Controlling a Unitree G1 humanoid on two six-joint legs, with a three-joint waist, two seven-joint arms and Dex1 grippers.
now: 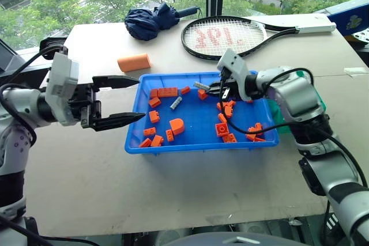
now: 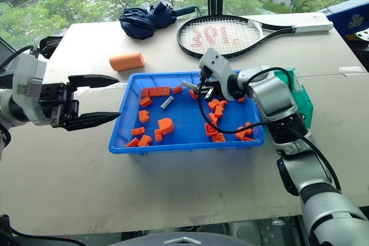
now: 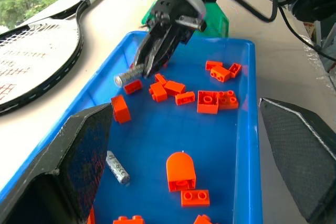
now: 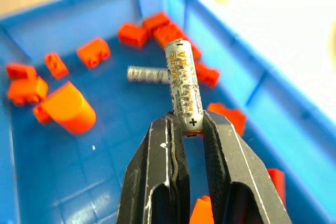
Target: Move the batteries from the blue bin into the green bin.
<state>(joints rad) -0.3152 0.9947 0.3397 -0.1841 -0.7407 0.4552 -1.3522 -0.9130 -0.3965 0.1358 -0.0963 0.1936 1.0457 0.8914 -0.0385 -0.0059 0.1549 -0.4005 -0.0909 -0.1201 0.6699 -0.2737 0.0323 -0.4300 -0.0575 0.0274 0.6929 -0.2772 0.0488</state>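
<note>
A: At the frame's left the left hand (image 1: 118, 101) hovers with fingers spread, empty, beside the wide bright-blue plastic bin (image 1: 196, 142) on the desk (image 1: 173, 188).

B: Mid-frame, one silver cylindrical battery (image 1: 176, 103) lies among orange bricks (image 1: 173, 126). The right hand (image 1: 214, 89) pinches another battery (image 4: 182, 85) by its end.

A: Carry it level, rightward, to the teal-green plastic bin (image 2: 300, 93); an end grip could slip.

One silver battery (image 4: 181, 83) is pinched by its plus end in my right gripper (image 4: 192, 127), up above the blue bin (image 1: 196, 140) — a wide shallow tray strewn with orange bricks. A second battery (image 1: 176, 103) lies flat on the bin floor. The green bin (image 2: 301, 99) sits just beside the blue one's right side.
</note>
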